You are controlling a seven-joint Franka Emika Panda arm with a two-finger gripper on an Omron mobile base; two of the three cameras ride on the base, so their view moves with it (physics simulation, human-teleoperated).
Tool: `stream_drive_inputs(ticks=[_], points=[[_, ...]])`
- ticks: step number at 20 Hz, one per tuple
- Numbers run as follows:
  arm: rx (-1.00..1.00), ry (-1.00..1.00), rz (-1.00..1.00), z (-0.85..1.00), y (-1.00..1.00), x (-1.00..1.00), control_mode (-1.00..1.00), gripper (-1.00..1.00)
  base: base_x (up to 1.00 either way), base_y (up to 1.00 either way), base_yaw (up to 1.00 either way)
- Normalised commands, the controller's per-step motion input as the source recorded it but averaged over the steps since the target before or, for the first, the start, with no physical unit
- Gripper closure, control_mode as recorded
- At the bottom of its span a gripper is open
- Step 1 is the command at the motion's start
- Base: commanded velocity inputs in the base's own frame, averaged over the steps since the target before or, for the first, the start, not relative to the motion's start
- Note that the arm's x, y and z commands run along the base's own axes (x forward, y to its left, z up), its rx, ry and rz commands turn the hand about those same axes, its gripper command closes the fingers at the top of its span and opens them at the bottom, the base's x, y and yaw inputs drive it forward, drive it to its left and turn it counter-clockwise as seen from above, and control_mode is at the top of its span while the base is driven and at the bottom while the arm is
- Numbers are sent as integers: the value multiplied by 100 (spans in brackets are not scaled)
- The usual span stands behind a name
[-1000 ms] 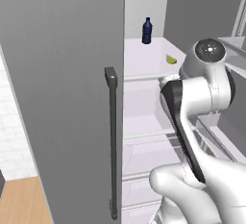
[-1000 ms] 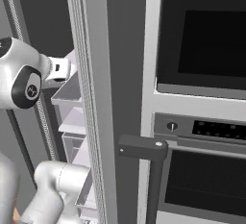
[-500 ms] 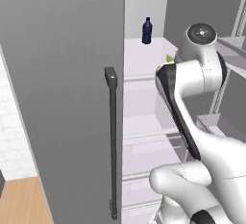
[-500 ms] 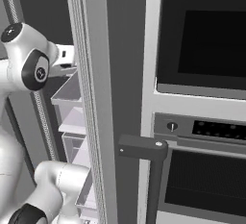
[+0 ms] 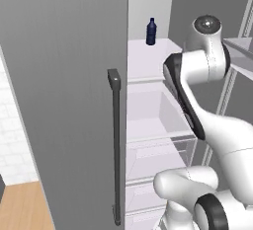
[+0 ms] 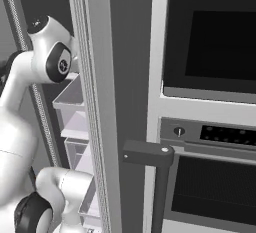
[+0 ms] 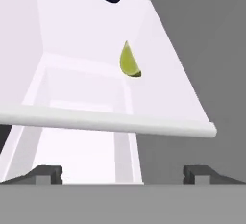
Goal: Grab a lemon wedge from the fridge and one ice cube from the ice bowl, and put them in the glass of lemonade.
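The lemon wedge, small and yellow-green, lies on a white shelf inside the fridge, whose grey door stands open. In the hand view my gripper is open, its two dark fingertips wide apart with nothing between them. It is in front of the shelf's rim, and the wedge sits further in, slightly right of centre. In the left base view my arm reaches into the fridge at upper-shelf height and covers the wedge. The ice bowl and the glass of lemonade are out of view.
A dark blue bottle stands at the back of the same shelf, behind the wedge. The door's long dark handle hangs left of the arm. Lower shelves and a drawer sit below. A black microwave and oven are to the right.
My arm has swung up and in toward the upper shelf. It now hides the wedge in the left base view. The gripper stays open.
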Motion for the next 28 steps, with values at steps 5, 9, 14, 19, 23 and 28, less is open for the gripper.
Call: stream_drive_inputs(ticks=[5, 9, 14, 19, 23, 28], points=[[0, 1, 0, 0, -2, 58, -100, -100, 0, 0, 0], [0, 2, 0, 0, 0, 58, -100, -100, 0, 0, 0], [0, 3, 0, 0, -11, 58, -100, -100, 0, 0, 0], [0, 13, 0, -9, -18, 52, -100, -100, 0, 0, 0], [0, 13, 1, -26, -13, 43, -100, -100, 0, 0, 0], [0, 11, 0, -25, -7, 48, -100, -100, 0, 0, 0]])
